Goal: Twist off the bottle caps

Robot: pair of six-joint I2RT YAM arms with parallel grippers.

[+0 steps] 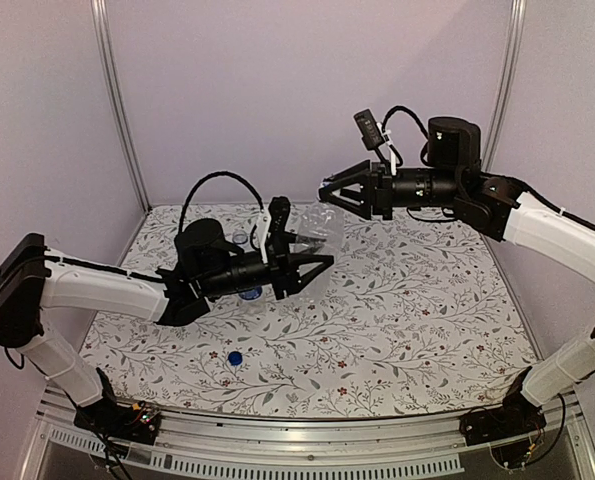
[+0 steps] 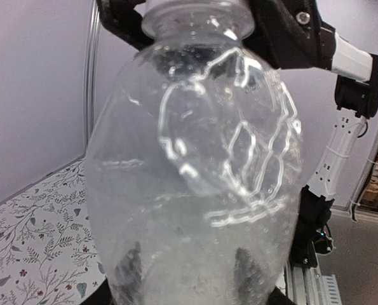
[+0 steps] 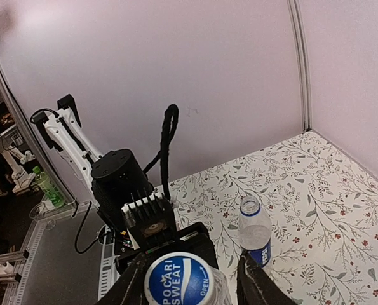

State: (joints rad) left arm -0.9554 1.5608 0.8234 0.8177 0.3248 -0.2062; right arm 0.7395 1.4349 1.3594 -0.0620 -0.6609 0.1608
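I see a solid blue cap (image 1: 235, 357) on the white, grey-leafed floral tablecloth (image 1: 427, 330); the clear bottle (image 2: 195, 190) wears a blue-and-white cap (image 3: 178, 279).

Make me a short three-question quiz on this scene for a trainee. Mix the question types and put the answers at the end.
1. True or false: the small solid blue round plastic cap lies on the floral-patterned table, on no bottle.
2. Multiple choice: the clear plastic bottle with the blue label band is A) lying on its side, B) standing upright on the table, C) held in the air.
3. Short answer: which hand holds the plain clear plastic bottle, and what do the other hand's fingers straddle?

Key
1. True.
2. B.
3. The left hand holds it. The right hand has its fingers either side of that bottle's round white-and-blue cap.
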